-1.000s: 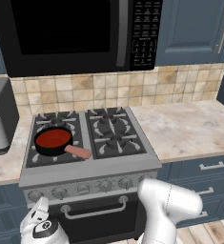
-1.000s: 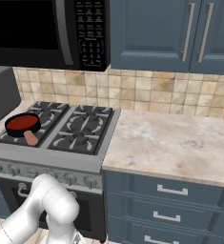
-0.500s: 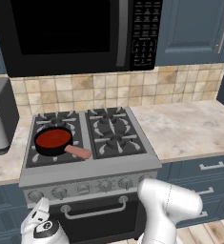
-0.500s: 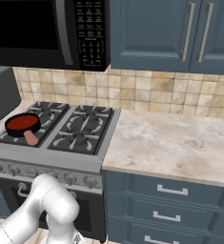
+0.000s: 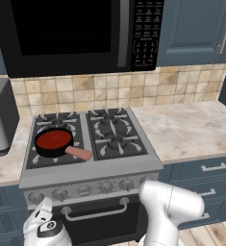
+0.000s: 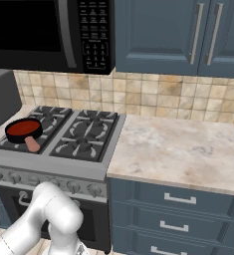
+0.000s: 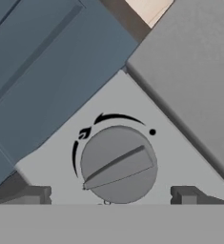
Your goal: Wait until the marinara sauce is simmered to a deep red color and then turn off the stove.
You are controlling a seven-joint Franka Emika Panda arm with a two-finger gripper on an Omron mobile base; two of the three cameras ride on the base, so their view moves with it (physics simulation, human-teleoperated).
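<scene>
Only the gripper has moved slightly since the earlier frame. You see the gripper (image 7: pixel 108 198), fingers apart, facing a stove (image 5: pixel 93 175) knob (image 7: pixel 118 164); deep red sauce (image 5: pixel 53 140) sits front left.

Arm folded low: white elbow link (image 5: pixel 174 204) sits at bottom right of the left base view, and the same link (image 6: pixel 58 211) at lower left of the right base view. Gripper (image 7: pixel 108 193) points straight ahead in the hand view, jaws spread wide. 2 dark fingertips (image 7: pixel 30 194) stand well apart, nothing between them.
</scene>
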